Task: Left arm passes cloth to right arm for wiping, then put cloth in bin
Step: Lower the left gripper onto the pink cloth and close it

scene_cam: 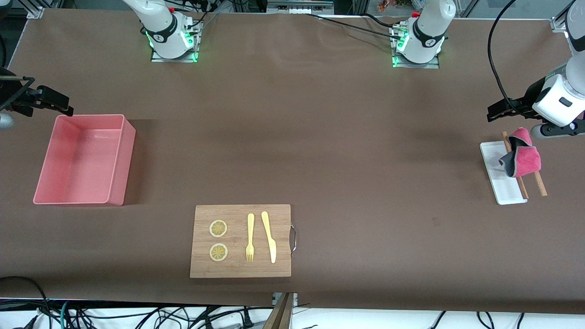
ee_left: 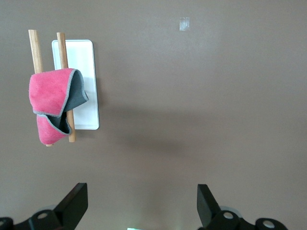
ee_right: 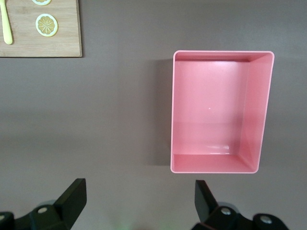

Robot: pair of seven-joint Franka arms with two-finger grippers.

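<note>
A wide brown bench (scene_cam: pixel 320 151) fills the view, with broad bare stretches between its few things. Two white arms stand at the edge farthest from the front camera.

One light-pink bin (scene_cam: pixel 82 160) sits toward the right arm's end, empty, its long axis running from the arms' side toward the front camera. One wooden cutting board (scene_cam: pixel 241 241) lies near the bench edge closest to the front camera, carrying two lemon slices (scene_cam: pixel 218 228), one yellow fork (scene_cam: pixel 250 237) and one yellow knife (scene_cam: pixel 269 236).

One small white tray (scene_cam: pixel 498 176) lies toward the left arm's end, with two wooden sticks (scene_cam: pixel 539 183) lying along it, one on it and one just beside it. One magenta-pink cloth (scene_cam: pixel 523 157) with a grey reverse is draped, folded, across both sticks.

The left hand (scene_cam: pixel 502 109) hangs over bare bench near the tray, fingers spread wide and holding nothing. The right hand (scene_cam: pixel 43 103) hangs by the bin's corner, fingers also wide and empty.
</note>
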